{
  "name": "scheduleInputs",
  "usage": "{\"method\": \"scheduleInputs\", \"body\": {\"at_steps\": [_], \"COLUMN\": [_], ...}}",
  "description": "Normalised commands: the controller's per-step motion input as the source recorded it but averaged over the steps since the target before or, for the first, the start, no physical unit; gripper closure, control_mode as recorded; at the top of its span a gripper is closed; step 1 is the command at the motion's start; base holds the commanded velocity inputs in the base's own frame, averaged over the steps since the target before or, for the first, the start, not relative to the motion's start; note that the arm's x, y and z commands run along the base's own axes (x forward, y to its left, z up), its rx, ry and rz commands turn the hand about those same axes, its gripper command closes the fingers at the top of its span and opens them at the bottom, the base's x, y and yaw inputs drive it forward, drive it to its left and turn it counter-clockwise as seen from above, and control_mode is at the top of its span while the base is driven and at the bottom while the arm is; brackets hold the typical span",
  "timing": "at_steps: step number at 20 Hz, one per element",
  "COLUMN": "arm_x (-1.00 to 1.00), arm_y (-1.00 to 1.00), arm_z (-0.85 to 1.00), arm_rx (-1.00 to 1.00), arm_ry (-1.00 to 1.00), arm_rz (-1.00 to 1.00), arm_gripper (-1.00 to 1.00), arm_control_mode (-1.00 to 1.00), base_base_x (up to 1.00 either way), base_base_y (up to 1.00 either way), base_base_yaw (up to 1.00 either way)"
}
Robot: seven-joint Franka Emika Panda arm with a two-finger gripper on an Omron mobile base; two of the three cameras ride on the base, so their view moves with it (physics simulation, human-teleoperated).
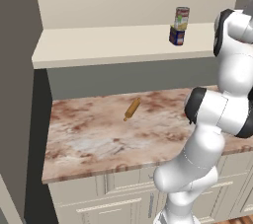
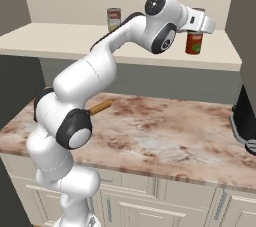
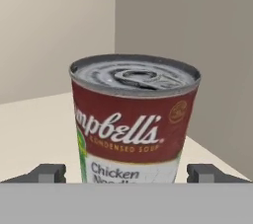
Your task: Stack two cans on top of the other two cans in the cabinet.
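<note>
In the cabinet (image 1: pixel 108 45), a can with a red-and-white label (image 1: pixel 181 18) stands on top of a short dark blue can (image 1: pixel 176 36). The right base view shows that labelled can (image 2: pixel 114 19) behind my arm. Further right on the shelf (image 2: pixel 60 41), near the side wall, stands a red Campbell's soup can (image 2: pixel 194 42) with a silver lid. My gripper (image 2: pixel 196 28) is around a second soup can on top of it. In the hand view the second soup can (image 3: pixel 133 119) sits between my gripper's (image 3: pixel 127 173) fingertips (image 3: pixel 49 172), which stand open to either side. Its base is hidden.
A wooden rolling pin (image 1: pixel 132 108) lies on the marble counter (image 1: pixel 99 139) below the shelf; the right base view shows the pin (image 2: pixel 100 107) beside my arm. A dark object (image 2: pixel 245 118) stands at the counter's right end. White drawer fronts run under the counter.
</note>
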Motion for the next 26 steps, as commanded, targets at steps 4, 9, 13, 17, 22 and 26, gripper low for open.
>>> {"method": "scheduleInputs", "body": {"at_steps": [4, 9, 13, 17, 22, 26], "arm_x": [0.02, -0.17, -0.37, -0.4, -0.38, -0.36], "arm_y": [-0.02, -0.01, 0.0, 0.03, 0.21, 0.34], "arm_z": [-0.01, 0.0, -0.02, -0.13, -0.17, -0.14], "arm_rx": [0.0, 0.0, 0.0, 0.0, 0.0, 0.0], "arm_ry": [0.0, 0.0, 0.0, 0.0, -0.01, -0.05], "arm_rz": [0.0, 0.0, 0.0, 0.0, 0.0, 0.0], "arm_gripper": [-1.0, -1.0, -1.0, -1.0, -1.0, -1.0], "arm_control_mode": [-1.0, -1.0, -1.0, -1.0, -1.0, -1.0], "base_base_x": [0.0, 0.0, 0.0, 0.0, 0.0, 0.0], "base_base_y": [0.0, 0.0, 0.0, 0.0, 0.0, 0.0], "base_base_yaw": [0.0, 0.0, 0.0, 0.0, 0.0, 0.0]}}
